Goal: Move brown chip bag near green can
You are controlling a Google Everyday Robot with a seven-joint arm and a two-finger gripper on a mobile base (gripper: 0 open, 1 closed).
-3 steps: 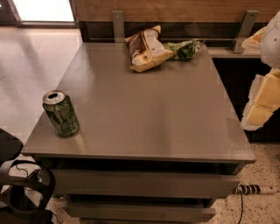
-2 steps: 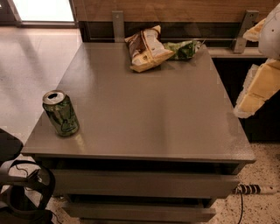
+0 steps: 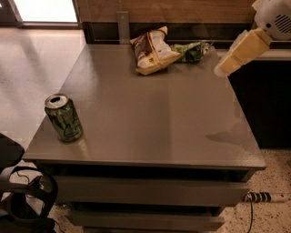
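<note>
The brown chip bag (image 3: 152, 51) lies at the far middle of the grey table (image 3: 150, 118), dark brown and white with tan edges. The green can (image 3: 63, 117) stands upright near the table's front left corner, its silver top open. My gripper (image 3: 227, 66) hangs above the table's right far edge, to the right of the brown chip bag and apart from it. It is tan-yellow and points down to the left. It holds nothing that I can see.
A smaller green snack bag (image 3: 192, 51) lies just right of the brown chip bag. A wooden wall panel (image 3: 182, 11) runs behind the table. A dark chair and cables (image 3: 20, 195) sit at the front left on the floor.
The arm has risen and swung left from the right edge of the view towards the far right of the table. The bags and the can have not moved.
</note>
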